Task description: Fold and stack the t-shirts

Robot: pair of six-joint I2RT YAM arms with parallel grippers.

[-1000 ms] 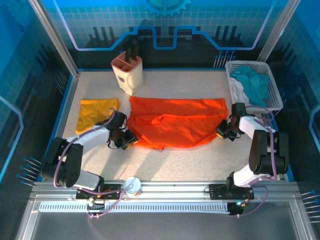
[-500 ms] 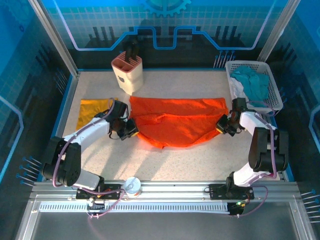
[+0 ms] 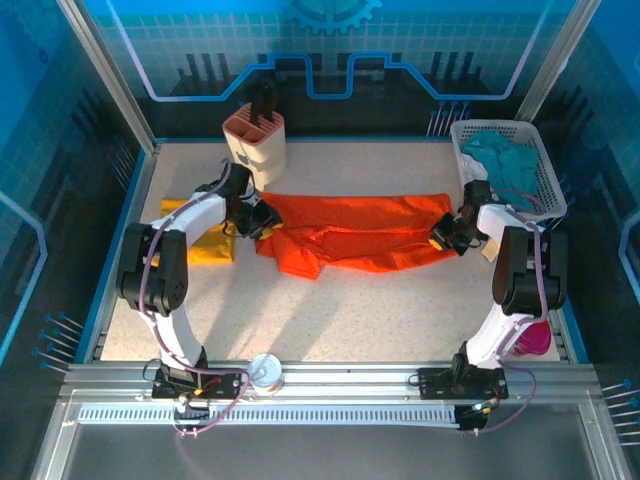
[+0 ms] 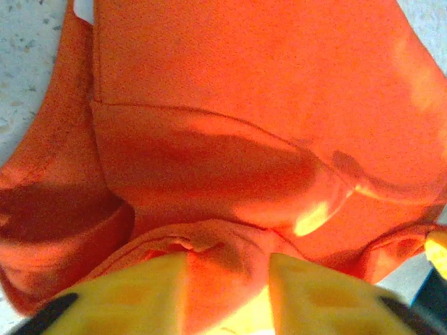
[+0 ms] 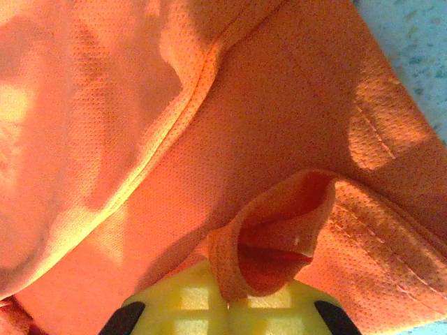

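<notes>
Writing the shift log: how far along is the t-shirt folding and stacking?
Done: the yellow t-shirt looks folded, lying at the left. In hand: the right gripper pinches an end of the orange-red t-shirt, a long layered band. Left: its remaining folds, then stacking.

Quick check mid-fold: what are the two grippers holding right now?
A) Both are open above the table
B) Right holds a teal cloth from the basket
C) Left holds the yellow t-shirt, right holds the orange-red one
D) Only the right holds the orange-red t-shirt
D: the right gripper pinches a fold of the orange-red t-shirt, at its right end; the left gripper is open.
</notes>
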